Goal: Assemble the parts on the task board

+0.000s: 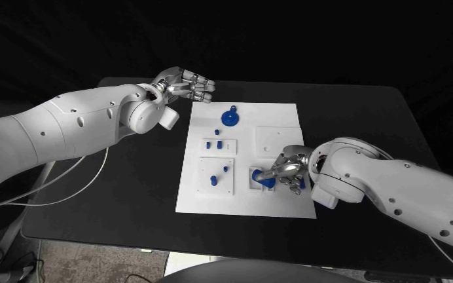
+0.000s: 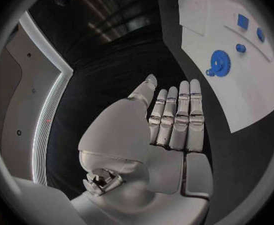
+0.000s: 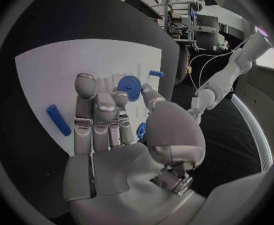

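— What does the task board [image 1: 247, 191] look like?

— A white rectangular plate in the middle of the head view, lying on the black table [image 1: 378, 113]. It carries raised white tiles and small blue pieces: a blue gear [image 1: 230, 120] with a peg at its upper part, two short blue pegs [image 1: 217, 143] on a tile left of centre, and further blue pieces [image 1: 218, 175] on the lower-left tile.

— Anything in the recesses?

— The lower-middle tile holds a blue part [image 1: 267, 181], right under the right hand [image 1: 289, 168]. Whether it sits fully in its seat I cannot tell; the fingers cover it.

— And that hand?

— Its fingers are curled down onto the blue part, with the thumb against it, so it appears to grasp it. A loose blue bar [image 3: 58, 120] lies on the board beside the fingers.

— The left hand [image 1: 184, 87]?

— Upper left of the board, off its corner, above the table. Its fingers are straight and side by side, holding nothing.
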Controlling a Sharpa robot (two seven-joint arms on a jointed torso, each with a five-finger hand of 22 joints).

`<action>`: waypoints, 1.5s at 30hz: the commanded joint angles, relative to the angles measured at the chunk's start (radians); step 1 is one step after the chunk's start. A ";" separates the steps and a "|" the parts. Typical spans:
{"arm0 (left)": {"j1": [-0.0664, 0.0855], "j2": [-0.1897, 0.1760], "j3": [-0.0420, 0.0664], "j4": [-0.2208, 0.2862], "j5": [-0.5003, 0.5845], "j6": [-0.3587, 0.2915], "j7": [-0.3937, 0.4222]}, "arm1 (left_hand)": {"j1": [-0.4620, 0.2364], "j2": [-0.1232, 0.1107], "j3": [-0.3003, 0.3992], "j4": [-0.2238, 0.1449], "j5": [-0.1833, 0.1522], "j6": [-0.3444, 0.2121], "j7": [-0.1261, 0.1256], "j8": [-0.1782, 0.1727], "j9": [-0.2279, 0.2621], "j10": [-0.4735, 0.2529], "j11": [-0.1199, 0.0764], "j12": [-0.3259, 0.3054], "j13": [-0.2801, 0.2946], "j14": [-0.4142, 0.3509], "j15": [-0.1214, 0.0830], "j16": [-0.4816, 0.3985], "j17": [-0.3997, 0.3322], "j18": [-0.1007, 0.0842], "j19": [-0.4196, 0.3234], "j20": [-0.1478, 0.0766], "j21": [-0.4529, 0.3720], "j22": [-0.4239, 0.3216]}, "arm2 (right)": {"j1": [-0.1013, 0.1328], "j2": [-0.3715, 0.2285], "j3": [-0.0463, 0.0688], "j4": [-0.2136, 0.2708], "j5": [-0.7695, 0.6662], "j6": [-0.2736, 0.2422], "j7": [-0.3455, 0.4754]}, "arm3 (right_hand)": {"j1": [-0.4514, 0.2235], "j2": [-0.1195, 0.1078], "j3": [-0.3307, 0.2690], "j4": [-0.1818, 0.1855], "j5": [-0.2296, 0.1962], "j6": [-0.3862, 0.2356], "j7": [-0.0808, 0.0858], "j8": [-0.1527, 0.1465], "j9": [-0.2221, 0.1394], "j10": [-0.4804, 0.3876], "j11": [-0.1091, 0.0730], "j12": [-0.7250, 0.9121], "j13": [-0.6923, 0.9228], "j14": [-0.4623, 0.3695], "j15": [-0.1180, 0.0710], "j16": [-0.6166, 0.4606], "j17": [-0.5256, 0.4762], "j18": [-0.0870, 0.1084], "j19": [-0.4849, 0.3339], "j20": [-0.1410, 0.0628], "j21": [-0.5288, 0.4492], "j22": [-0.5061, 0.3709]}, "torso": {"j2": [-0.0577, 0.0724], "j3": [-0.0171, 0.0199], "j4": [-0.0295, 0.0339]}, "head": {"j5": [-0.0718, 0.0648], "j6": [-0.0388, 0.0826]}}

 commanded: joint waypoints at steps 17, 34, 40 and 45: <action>0.000 -0.003 0.000 0.008 0.003 0.013 0.005 | -0.006 -0.001 -0.001 0.004 0.005 -0.003 -0.003 0.001 0.000 -0.001 0.001 0.004 -0.001 -0.005 0.002 0.002 0.000 0.000 0.007 0.002 0.003 -0.004 | 0.001 0.042 -0.014 -0.045 -0.073 0.016 -0.016 | -0.006 -0.005 -0.003 0.014 -0.002 0.008 -0.001 -0.001 0.000 -0.001 -0.005 -0.009 -0.003 -0.002 -0.007 -0.005 0.003 -0.006 0.033 -0.007 -0.009 0.004 | 0.001 0.0013 -0.0008 | 0.006 -0.002; 0.000 -0.004 0.000 0.008 0.001 0.013 0.006 | -0.006 -0.001 -0.001 0.004 0.005 -0.003 -0.003 0.001 0.000 -0.001 0.001 0.004 -0.001 -0.005 0.002 0.002 0.000 0.000 0.007 0.002 0.003 -0.004 | 0.000 0.048 -0.040 -0.038 -0.133 0.065 -0.014 | -0.033 -0.048 0.007 0.058 -0.003 -0.001 0.000 -0.001 -0.004 -0.011 -0.003 -0.027 -0.014 -0.004 -0.006 -0.018 -0.001 -0.007 0.030 -0.007 -0.028 0.001 | 0.000 0.0019 -0.0018 | 0.005 -0.006; 0.000 -0.005 0.000 0.008 0.002 0.016 0.005 | -0.006 -0.002 0.000 0.008 0.005 -0.001 -0.003 0.001 0.000 0.000 0.001 0.004 -0.001 -0.006 0.002 0.002 0.000 0.000 0.007 0.002 0.003 -0.006 | 0.000 0.045 -0.044 -0.037 -0.149 0.091 -0.013 | -0.061 -0.066 -0.007 0.103 -0.002 -0.010 0.002 -0.001 -0.007 -0.015 -0.002 -0.037 -0.021 -0.005 -0.005 -0.025 -0.004 -0.006 0.030 -0.006 -0.038 -0.001 | 0.000 0.0013 -0.0015 | 0.005 -0.006; 0.000 -0.005 0.000 0.008 0.002 0.017 0.003 | -0.007 -0.002 -0.001 0.010 0.005 -0.001 -0.003 0.001 0.000 0.000 0.001 0.004 -0.001 -0.006 0.002 0.002 0.000 0.000 0.007 0.002 0.002 -0.006 | 0.000 0.042 -0.045 -0.034 -0.157 0.089 -0.006 | -0.058 -0.098 -0.090 0.143 -0.002 -0.017 0.003 0.000 -0.009 -0.015 -0.001 -0.038 -0.022 -0.004 -0.004 -0.025 -0.002 -0.006 0.031 -0.005 -0.040 -0.001 | 0.001 0.0022 -0.0009 | 0.007 -0.005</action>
